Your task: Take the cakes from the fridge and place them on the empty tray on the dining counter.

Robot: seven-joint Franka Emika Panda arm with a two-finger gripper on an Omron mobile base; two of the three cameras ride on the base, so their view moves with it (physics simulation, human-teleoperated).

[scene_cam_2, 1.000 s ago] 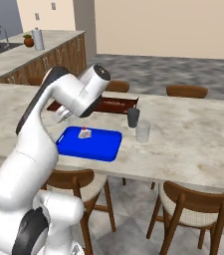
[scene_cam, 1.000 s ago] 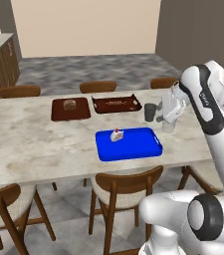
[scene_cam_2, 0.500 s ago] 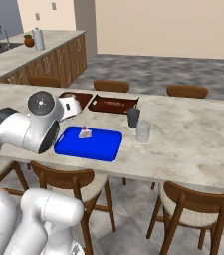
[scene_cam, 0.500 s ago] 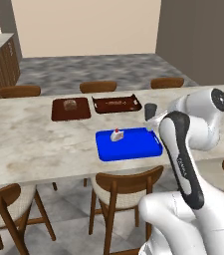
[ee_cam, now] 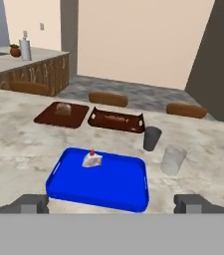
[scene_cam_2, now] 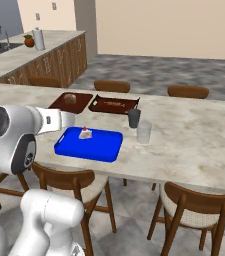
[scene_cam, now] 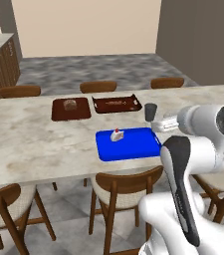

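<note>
White cherry-topped cake slice [ee_cam: 91,159] lies on the blue tray [ee_cam: 108,188] on the dining counter [ee_cam: 14,149]; gripper [ee_cam: 111,204] empty, jaws spread wide.

In the hand view, from left: a brown tray with a tan lump [ee_cam: 61,114] sits at the far left of the counter; beside it a second dark brown tray [ee_cam: 116,121]; in front of both, the blue tray holds the slice in its far part, a little left of the middle, cherry up; right of the tray a dark cup [ee_cam: 152,138] and, nearer, a clear glass [ee_cam: 173,160] stand just apart; the two finger tips [ee_cam: 31,203] show at the bottom, well apart, with nothing between them, on the near side of the tray; wooden chairs [scene_cam: 123,191] line the counter in the left base view; the fridge cannot be made out.
</note>
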